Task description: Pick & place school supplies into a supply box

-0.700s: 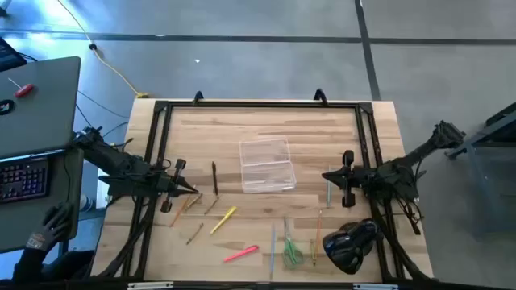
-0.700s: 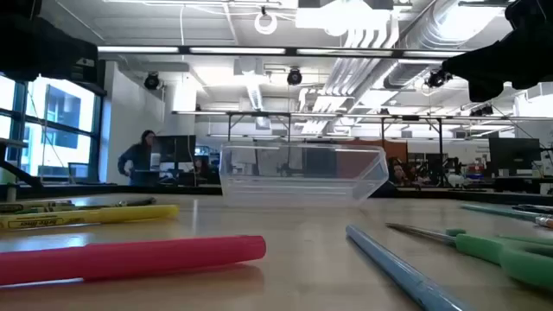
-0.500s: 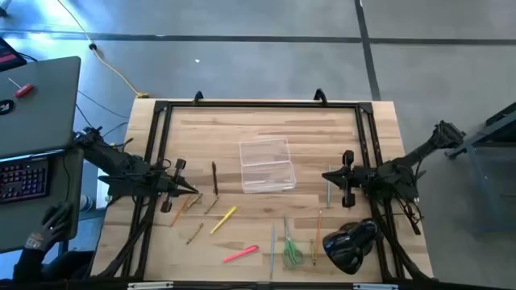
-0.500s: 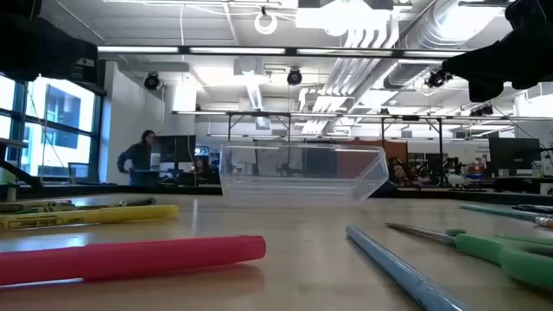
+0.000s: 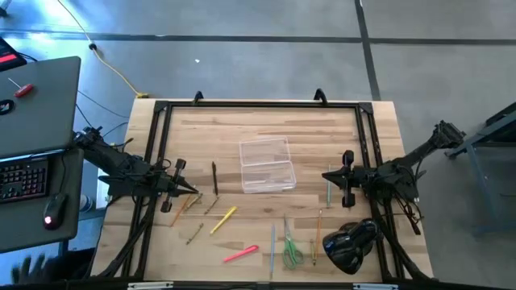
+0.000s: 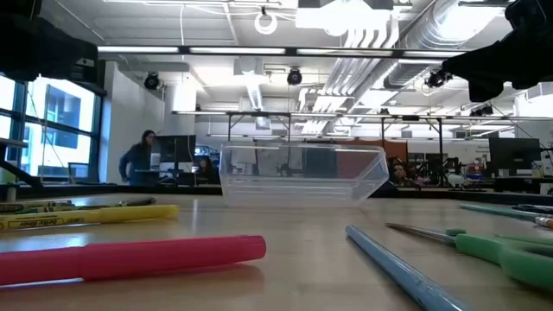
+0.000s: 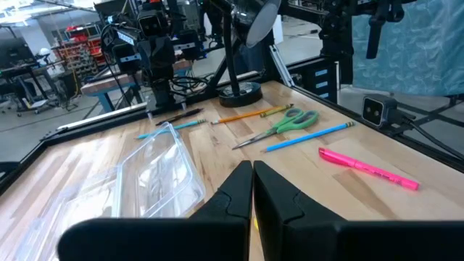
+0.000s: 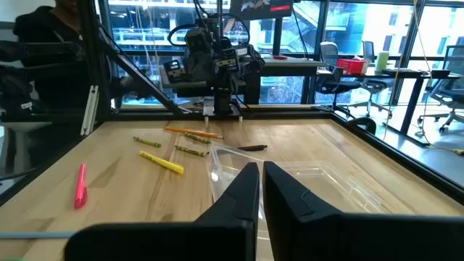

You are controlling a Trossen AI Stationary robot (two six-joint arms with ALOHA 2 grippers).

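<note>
We are seeing both hands, left hand (image 5: 193, 193) and right hand (image 5: 326, 175), clenched on nothing at the desk (image 5: 266, 129) edges; the clear rectangular plastic supply box (image 5: 266, 164) is lying empty; picking is not yet starting; next we are needing an opened hand over the yellow pen (image 5: 223, 219).

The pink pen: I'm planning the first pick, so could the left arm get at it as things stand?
Probably yes: the pink pen lies alone on bare wood, nothing over it, and the left claw, shut, sits nearer than the right claw.

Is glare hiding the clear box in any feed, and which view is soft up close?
High view: the supply box is pale but its outline reads clearly. Low view: the pink pen and light blue pencil nearest the lens are blurred, and the box shows mostly by its edges.
</note>
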